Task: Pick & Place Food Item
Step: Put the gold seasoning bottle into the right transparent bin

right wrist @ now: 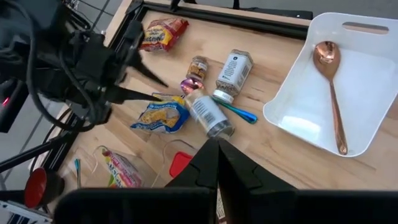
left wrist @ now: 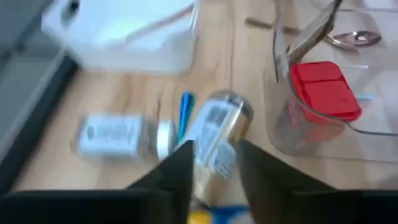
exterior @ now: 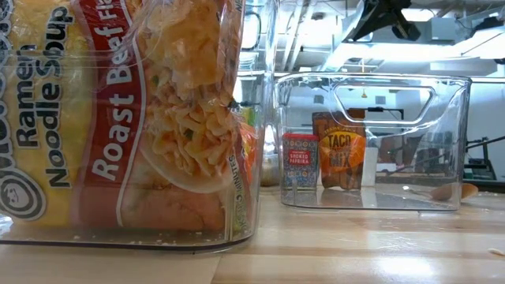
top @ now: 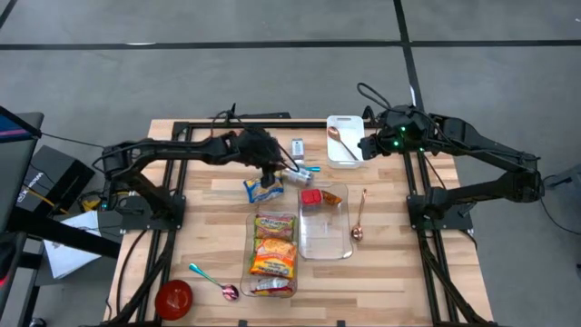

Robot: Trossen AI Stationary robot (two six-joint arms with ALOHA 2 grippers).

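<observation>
Left claw [left wrist: 211,165], fingers parted, hovers above a clear spice jar [left wrist: 214,127] with a printed label, lying on its side on the worktop [top: 390,272] beside the clear bin [top: 325,238]. Right claw [right wrist: 217,162] closed, empty.

Left arm reaches from the left edge across the table's far half, wrist bent down near table middle. Left gripper [top: 277,169] low over the tabletop, fingers [left wrist: 177,171] parted with a gap between the tips. Right arm comes in from the right side, elbow out, wrist raised at the far right part of the table. Right gripper [right wrist: 217,151] has its fingers pressed together, holding nothing.
</observation>
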